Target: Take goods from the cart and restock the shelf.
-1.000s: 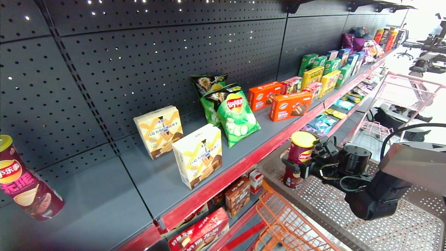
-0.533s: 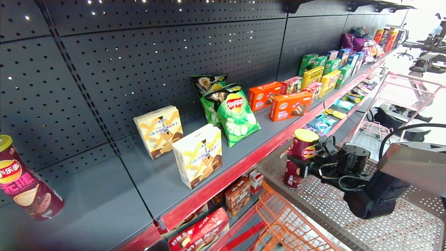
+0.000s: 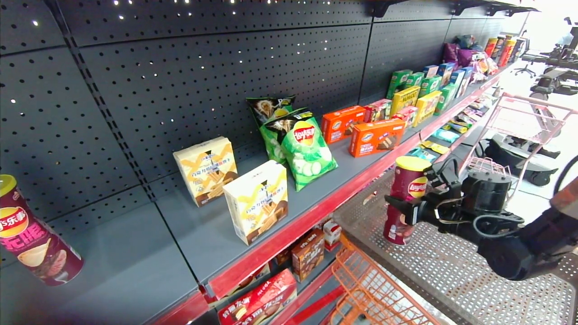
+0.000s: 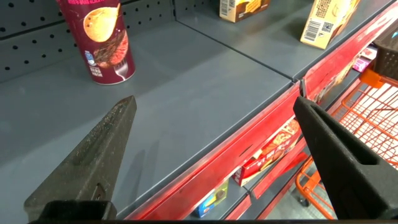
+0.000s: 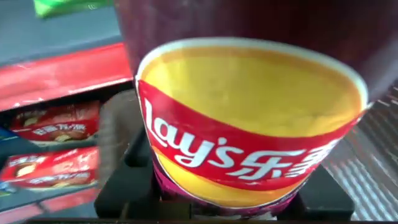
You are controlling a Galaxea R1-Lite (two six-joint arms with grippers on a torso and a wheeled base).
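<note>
My right gripper (image 3: pixel 410 206) is shut on a maroon chips can (image 3: pixel 407 187) with a yellow lid, holding it upright above the cart's perforated deck (image 3: pixel 451 271), just off the shelf's red front edge (image 3: pixel 289 234). The right wrist view looks at that can (image 5: pixel 249 124) from very close. A second chips can (image 3: pixel 31 234) stands on the grey shelf (image 3: pixel 135 262) at the far left. My left gripper (image 4: pixel 214 106) hangs open over the bare shelf board, with that can (image 4: pixel 102 37) a little beyond its fingers.
Two cream boxes (image 3: pixel 255 198), green chip bags (image 3: pixel 302 146) and orange boxes (image 3: pixel 375 135) stand along the shelf toward the right. An orange wire basket (image 3: pixel 375 293) sits below the deck. A pink cart (image 3: pixel 519 117) stands farther right. Lower shelves hold more boxes (image 3: pixel 257 298).
My right gripper has carried the chips can upward and to the right, away from the deck. The shelf goods have not moved.
</note>
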